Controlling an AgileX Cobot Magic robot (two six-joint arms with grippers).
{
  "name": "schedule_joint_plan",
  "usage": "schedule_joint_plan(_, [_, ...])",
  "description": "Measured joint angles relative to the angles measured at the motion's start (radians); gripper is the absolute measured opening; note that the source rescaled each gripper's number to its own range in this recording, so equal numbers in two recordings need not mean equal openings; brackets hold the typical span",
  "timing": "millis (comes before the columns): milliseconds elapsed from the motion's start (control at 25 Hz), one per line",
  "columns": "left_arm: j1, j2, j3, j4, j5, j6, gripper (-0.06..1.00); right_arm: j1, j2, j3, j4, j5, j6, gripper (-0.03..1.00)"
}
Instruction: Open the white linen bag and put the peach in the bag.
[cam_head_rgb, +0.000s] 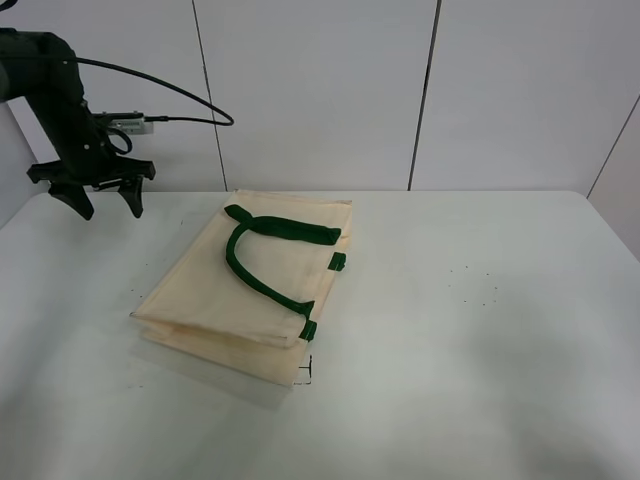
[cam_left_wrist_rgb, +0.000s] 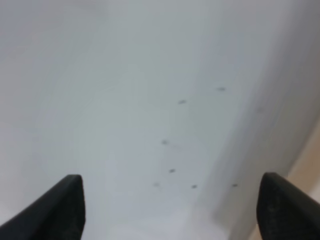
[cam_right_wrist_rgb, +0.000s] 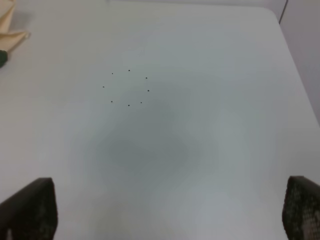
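Cream bag (cam_head_rgb: 255, 290) lies flat and closed mid-table (cam_head_rgb: 480, 330); no peach is visible. Left hand (cam_head_rgb: 103, 203) hangs spread, empty, at the far-left edge. Right hand (cam_right_wrist_rgb: 167, 212), fingertips only, gapes wide.

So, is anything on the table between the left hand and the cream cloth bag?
Nothing visible: only bare white table separates the open left hand from the flat cream cloth bag with green handles.
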Motion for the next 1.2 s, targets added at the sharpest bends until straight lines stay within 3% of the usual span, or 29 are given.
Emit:
schedule_joint_plan(200, [0.002, -0.123, 0.114, -0.003, 0.001, 0.013, 1.0, 0.0, 0.0, 0.0, 0.0, 0.0, 0.0, 1.0])
schedule_joint_plan(480, [0.002, -0.415, 0.421, -0.004, 0.016, 0.016, 1.0, 0.0, 0.0, 0.0, 0.0, 0.0, 0.0, 1.0])
schedule_joint_plan(880, [0.002, -1.029, 0.969, -0.004, 0.008, 0.036, 1.0, 0.0, 0.0, 0.0, 0.0, 0.0, 0.0, 1.0])
schedule_joint_plan(1200, [0.002, -1.52, 1.332, -0.02, -0.119, 0.077, 1.0, 0.0, 0.0, 0.0, 0.0, 0.0, 0.0, 1.0])
